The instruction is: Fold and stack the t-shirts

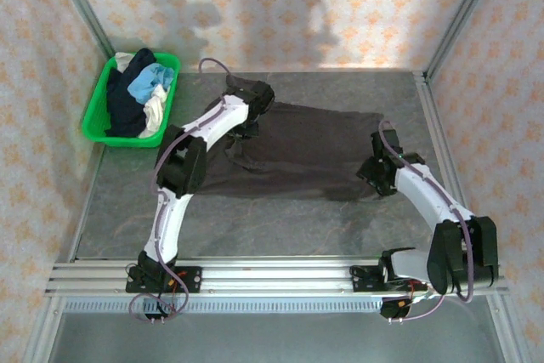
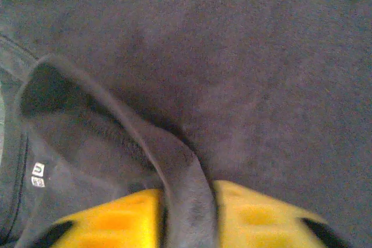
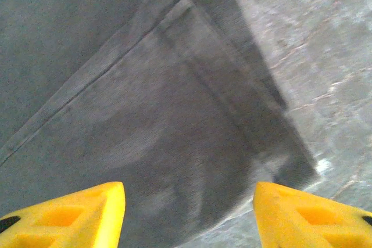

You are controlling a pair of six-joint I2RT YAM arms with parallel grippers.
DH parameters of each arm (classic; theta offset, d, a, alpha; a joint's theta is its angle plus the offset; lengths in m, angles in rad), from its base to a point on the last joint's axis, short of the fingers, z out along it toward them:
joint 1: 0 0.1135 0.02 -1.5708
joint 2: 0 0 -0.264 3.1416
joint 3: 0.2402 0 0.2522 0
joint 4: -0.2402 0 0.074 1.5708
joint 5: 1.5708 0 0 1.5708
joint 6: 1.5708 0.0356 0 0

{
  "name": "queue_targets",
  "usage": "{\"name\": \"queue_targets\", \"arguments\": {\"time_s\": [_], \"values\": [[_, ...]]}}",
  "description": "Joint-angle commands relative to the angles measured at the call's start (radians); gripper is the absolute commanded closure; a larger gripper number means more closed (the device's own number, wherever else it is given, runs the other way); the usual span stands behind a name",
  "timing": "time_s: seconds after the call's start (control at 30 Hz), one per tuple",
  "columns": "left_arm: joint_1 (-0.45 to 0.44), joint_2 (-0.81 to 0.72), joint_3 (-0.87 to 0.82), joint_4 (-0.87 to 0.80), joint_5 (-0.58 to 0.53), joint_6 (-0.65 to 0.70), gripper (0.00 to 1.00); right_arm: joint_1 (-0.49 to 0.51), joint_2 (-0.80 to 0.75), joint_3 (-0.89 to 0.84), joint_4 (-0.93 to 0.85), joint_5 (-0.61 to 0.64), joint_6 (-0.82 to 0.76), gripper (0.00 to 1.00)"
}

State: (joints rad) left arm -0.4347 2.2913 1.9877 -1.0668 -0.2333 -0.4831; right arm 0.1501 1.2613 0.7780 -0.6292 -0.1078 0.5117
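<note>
Your dark brown-grey t-shirt (image 1: 306, 150) lies spread across the table (image 1: 280, 227). Your left gripper (image 2: 186, 216) sits by the collar (image 2: 35, 143) with a ridge of cloth between its fingers. Through the blur you can't tell whether it is clamped or merely flanked. Your right gripper (image 3: 189, 213) stands spread over the hem corner (image 3: 290, 166). The other t-shirts (image 1: 140, 95) sit in the green basket (image 1: 96, 116).

Overhead view is sharp but unevenly lit: a warm bright patch on the back wall (image 1: 374, 23), with arm shadows thrown across it to the left. The left wrist view is dim. The dark t-shirt (image 2: 244, 74) looks grainy and bluish, and the left gripper (image 2: 186, 204) is smeared out of focus. The right wrist view is brighter, with the right gripper (image 3: 189, 189) soft-edged and the tabletop (image 3: 325, 56) slightly blurred.
</note>
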Motion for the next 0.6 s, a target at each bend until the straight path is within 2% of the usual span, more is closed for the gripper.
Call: {"name": "queue_targets", "arguments": {"time_s": [0.0, 0.17, 0.23, 0.33, 0.43, 0.57], "values": [[0.012, 0.029, 0.109, -0.114, -0.068, 0.022, 0.52, 0.097, -0.032, -0.005, 0.068, -0.001, 0.009, 0.39], [0.052, -0.013, 0.213, -0.138, -0.022, 0.039, 0.31, 0.335, -0.01, 0.014, 0.268, 0.005, -0.061, 0.38], [0.094, -0.075, 0.181, -0.123, 0.023, 0.027, 0.28, 0.419, 0.039, 0.041, 0.342, 0.007, -0.099, 0.38], [0.18, -0.253, -0.041, -0.007, 0.089, 0.015, 0.25, 0.529, 0.178, 0.15, 0.386, 0.022, -0.151, 0.39], [0.279, -0.46, -0.342, 0.137, 0.183, -0.01, 0.21, 0.628, 0.358, 0.316, 0.382, 0.048, -0.2, 0.4], [0.382, -0.634, -0.697, 0.294, 0.288, -0.046, 0.22, 0.714, 0.618, 0.594, 0.313, 0.072, -0.232, 0.39]]}}
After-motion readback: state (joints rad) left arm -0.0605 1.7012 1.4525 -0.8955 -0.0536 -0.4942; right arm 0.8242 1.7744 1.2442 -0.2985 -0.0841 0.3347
